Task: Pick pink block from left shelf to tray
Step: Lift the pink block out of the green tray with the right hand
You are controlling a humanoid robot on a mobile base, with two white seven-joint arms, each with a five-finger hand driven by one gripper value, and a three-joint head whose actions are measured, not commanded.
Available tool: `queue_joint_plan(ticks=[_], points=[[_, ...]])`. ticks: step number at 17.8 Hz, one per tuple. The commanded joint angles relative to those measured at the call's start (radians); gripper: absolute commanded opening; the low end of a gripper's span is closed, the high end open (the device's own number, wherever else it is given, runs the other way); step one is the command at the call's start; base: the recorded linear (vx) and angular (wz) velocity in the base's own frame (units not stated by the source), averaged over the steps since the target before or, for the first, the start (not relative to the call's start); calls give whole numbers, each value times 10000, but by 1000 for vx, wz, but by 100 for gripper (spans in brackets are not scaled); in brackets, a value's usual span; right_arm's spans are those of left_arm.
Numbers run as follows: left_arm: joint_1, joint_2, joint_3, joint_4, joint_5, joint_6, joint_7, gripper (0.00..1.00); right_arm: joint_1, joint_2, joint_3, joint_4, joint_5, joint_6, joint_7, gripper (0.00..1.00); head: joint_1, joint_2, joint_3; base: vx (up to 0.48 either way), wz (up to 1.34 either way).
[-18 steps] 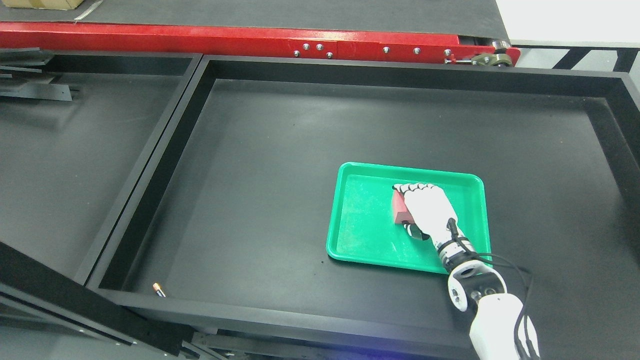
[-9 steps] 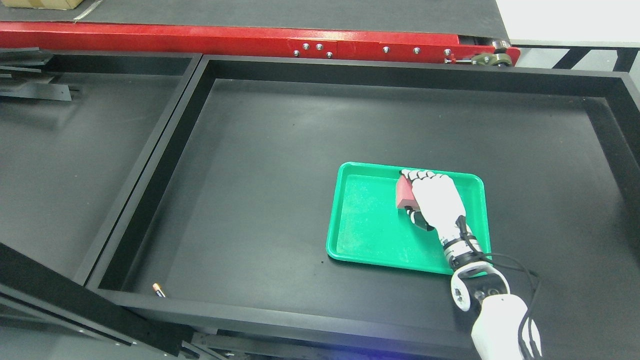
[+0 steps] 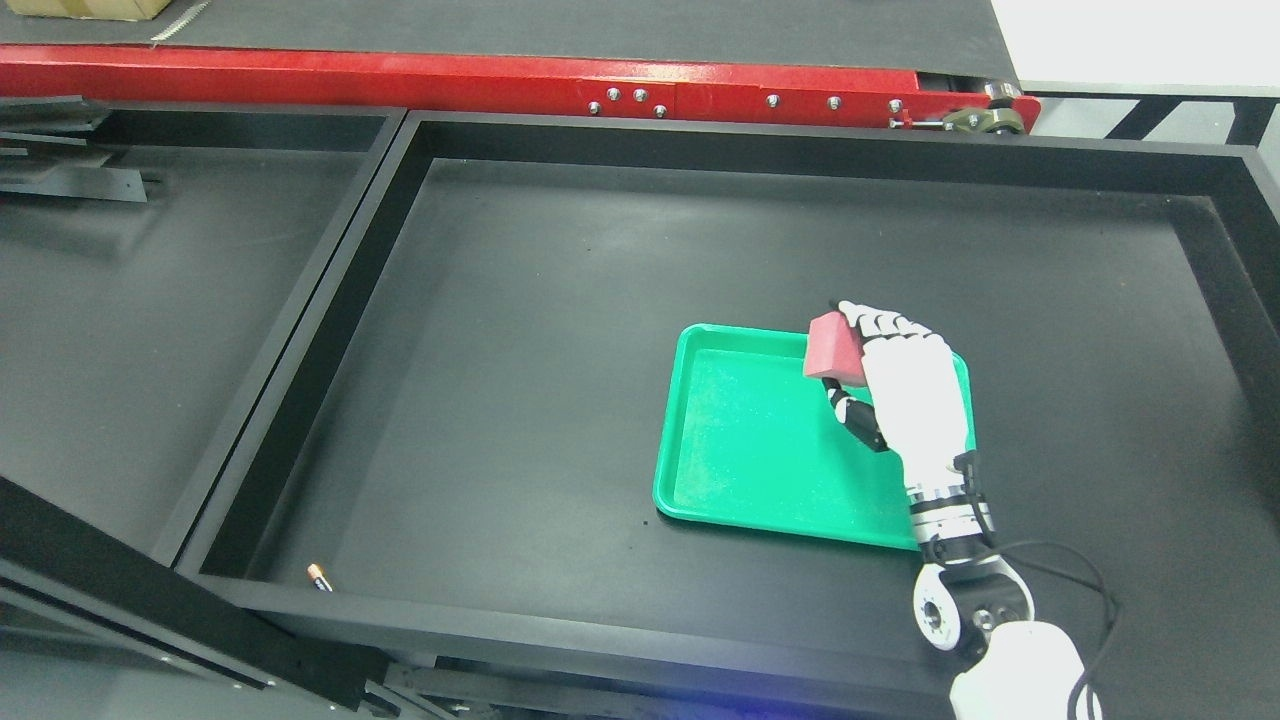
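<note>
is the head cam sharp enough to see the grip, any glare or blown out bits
Head view: sharp, no motion blur; the white right hand clearly grips the pink foam block above the green plastic tray. The top-right corner is blown out white, a faint blue glow marks the bottom edge, and the matte black shelf floor shows only soft sheen.

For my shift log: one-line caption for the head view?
Right hand grips the pink block over the far edge of the green tray.

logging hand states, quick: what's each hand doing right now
Left hand: not in view.
Right hand: closed on the pink block, held at the far edge of the tray.
</note>
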Motion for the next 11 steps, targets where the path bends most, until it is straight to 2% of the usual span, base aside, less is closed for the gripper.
queue_joint_plan(ticks=[1, 5, 11], points=[[-292, 175, 0, -175, 0, -4, 4, 100, 710, -175, -281, -1638, -805, -89, -2008, 5, 0, 0, 0, -12, 29], [-292, 175, 0, -175, 0, -4, 4, 100, 1293, -175, -266, -1747, -836, -349, -2009, 5, 0, 0, 0, -31, 22], [-307, 175, 0, -175, 0, -4, 4, 100, 1386, -175, -251, -1747, -836, -365, -1947, 5, 0, 0, 0, -100, 112]])
